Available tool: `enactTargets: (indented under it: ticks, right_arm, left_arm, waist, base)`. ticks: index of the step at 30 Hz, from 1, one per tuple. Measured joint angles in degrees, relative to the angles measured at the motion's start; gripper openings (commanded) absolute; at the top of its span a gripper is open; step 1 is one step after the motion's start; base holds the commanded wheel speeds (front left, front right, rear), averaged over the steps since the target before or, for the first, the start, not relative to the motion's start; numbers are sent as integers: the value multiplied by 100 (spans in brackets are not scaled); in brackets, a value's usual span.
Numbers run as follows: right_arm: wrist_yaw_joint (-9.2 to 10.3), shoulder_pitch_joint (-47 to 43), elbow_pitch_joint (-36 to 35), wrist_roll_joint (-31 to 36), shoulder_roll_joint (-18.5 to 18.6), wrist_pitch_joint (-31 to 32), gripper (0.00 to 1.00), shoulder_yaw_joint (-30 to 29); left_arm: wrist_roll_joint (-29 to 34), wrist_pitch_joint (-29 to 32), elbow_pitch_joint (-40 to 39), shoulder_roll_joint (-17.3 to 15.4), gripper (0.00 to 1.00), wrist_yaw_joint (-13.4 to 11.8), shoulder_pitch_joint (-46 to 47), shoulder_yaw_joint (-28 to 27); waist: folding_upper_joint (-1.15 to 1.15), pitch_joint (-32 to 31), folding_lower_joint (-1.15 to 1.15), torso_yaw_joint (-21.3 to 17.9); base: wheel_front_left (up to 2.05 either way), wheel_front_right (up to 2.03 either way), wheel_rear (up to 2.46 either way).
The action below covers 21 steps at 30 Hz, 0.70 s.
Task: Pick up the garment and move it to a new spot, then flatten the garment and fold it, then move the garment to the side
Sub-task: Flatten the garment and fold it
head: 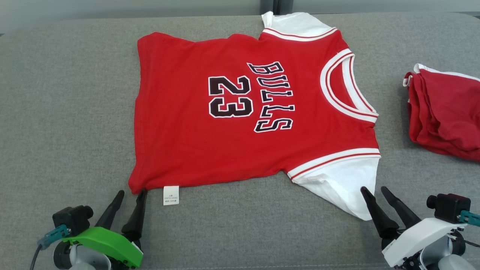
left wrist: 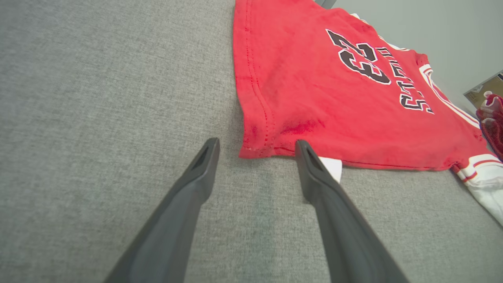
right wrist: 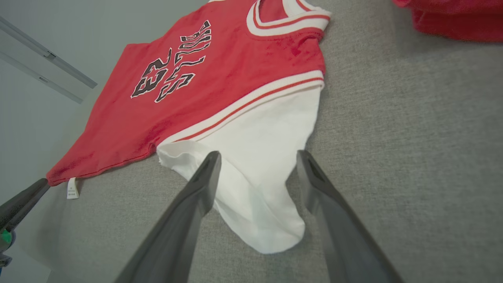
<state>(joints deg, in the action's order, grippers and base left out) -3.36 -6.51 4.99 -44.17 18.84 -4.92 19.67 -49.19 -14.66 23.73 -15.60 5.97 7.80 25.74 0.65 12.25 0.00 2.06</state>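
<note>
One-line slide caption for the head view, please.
Jersey flat on the grey surface; open left hand at its hem corner, open right hand at its white sleeve.

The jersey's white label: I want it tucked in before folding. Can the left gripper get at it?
Probably yes: the left gripper stands open beside the white label, which lies exposed on the grey surface, nothing between them.
</note>
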Motion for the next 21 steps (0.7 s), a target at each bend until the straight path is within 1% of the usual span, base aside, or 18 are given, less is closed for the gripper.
enactTargets:
  ticks: [5, 6, 7, 10, 12, 18, 19, 21]
  right_arm:
    - [104, -128, -2, 393, 301, -204, 100, -63]
    - [174, -147, -7, 482, 353, -282, 100, -115]
    - [288, -143, -58, 710, 483, -463, 100, -242]
    - [457, -96, -127, 975, 610, -770, 100, -480]
    - [545, -88, -170, 1011, 620, -824, 100, -587]
    - [613, -69, -181, 1369, 634, -876, 100, -582]
    - [650, -67, -180, 1424, 636, -877, 100, -582]
    - [650, -66, -171, 1546, 642, -901, 100, -580]
  left_arm:
    - [93, -1, -22, 21, 100, -79, -75, -336]
    - [116, 0, -36, 21, 100, -99, -104, -416]
    - [186, -1, -112, 20, 100, -148, -147, -591]
    - [431, -1, -276, 22, 100, -162, -158, -768]
    - [568, -1, -392, 32, 100, -209, -159, -869]
    - [1085, -1, -632, 108, 100, -242, -158, -1067]
    - [1129, -1, -636, 152, 100, -253, -158, -1073]
    - [1204, -1, -656, 261, 100, -254, -164, -1080]
  waist:
    - [0, -139, 0, 10]
    - [0, -168, 0, 11]
    - [0, -228, 0, 13]
    - [0, -324, 0, 15]
    - [0, -392, 0, 22]
    - [0, -590, 0, 87]
    - [0, -625, 0, 104]
    - [0, -696, 0, 144]
  base:
    - [0, 0, 0]
    - [0, 0, 0]
    - [0, 0, 0]
    - [0, 0, 0]
    - [0, 0, 0]
    - [0, 0, 0]
    - [0, 0, 0]
    - [0, 0, 0]
